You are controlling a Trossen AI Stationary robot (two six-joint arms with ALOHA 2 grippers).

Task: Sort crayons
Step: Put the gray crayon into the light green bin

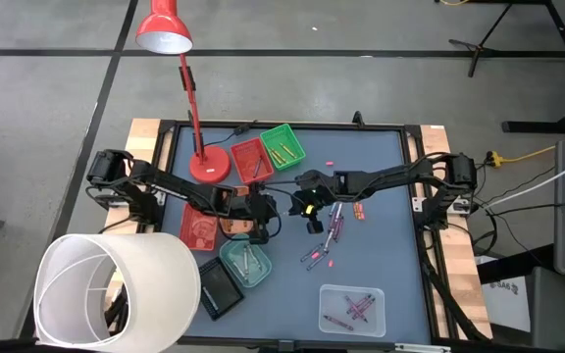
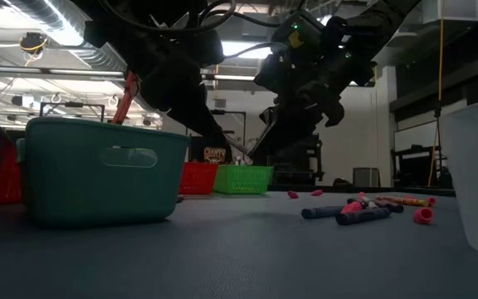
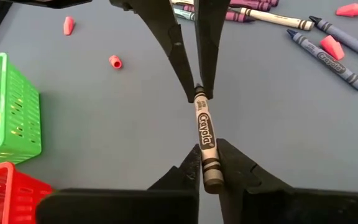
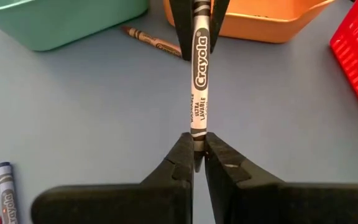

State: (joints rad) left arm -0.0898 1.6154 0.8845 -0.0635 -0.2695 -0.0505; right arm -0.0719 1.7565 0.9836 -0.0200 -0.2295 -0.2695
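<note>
A red desk lamp [image 1: 179,59] stands at the far left of the grey surface [image 1: 381,176], its round base just beside a red tray [image 1: 250,159] and a green tray [image 1: 282,144]. Nearer are an orange tray [image 4: 253,22], a teal tray [image 1: 245,263] and a clear tray [image 1: 352,308].

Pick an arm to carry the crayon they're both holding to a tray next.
Left, probably. Both the left gripper and the right gripper are shut on the crayon. The teal tray and orange tray sit on the left gripper's side, so the right should let go.
</note>
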